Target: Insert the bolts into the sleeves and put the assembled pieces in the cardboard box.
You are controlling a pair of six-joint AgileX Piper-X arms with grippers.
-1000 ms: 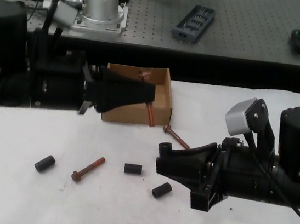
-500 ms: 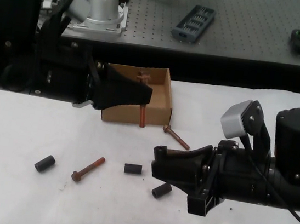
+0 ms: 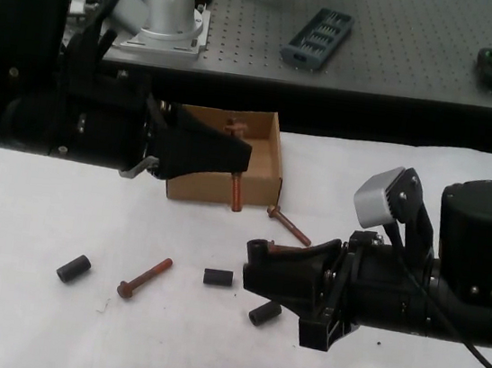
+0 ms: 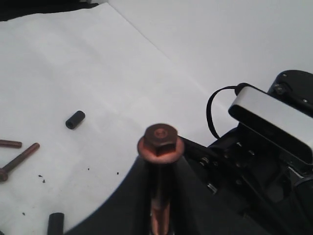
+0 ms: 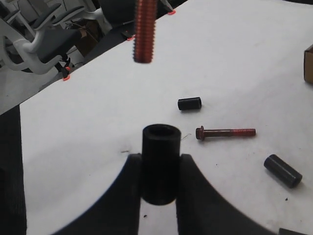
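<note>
2 parts are held ready for mating. The left jaws pinch a copper-coloured flanged hex bolt (image 4: 160, 147) by its shank, head uppermost and threaded end hanging down. The right jaws clamp a short black cylindrical sleeve (image 5: 160, 166) upright with its open bore facing up. The reason seems plain: a vertical bolt over an upward bore can simply be lowered in. From the right wrist view the threaded tip hangs above the sleeve but to 1 side of the bore and apart from it, so the 2 axes do not look lined up yet. In the high view the bolt hangs in front of the open brown cardboard box (image 3: 273, 147), above the white tabletop (image 3: 41, 221). On it lie 3 loose black sleeves (image 3: 218, 277) and 4 loose copper bolts (image 3: 145, 279), waiting their turn.

The left arm covers much of the box. The copper piece (image 3: 233, 128) seen against it is the held bolt's head. In the high view the right jaws hide all but the top of the held sleeve. The left wrist view cuts off the bolt's lower shank, and the gap between tip and bore cannot be judged.
</note>
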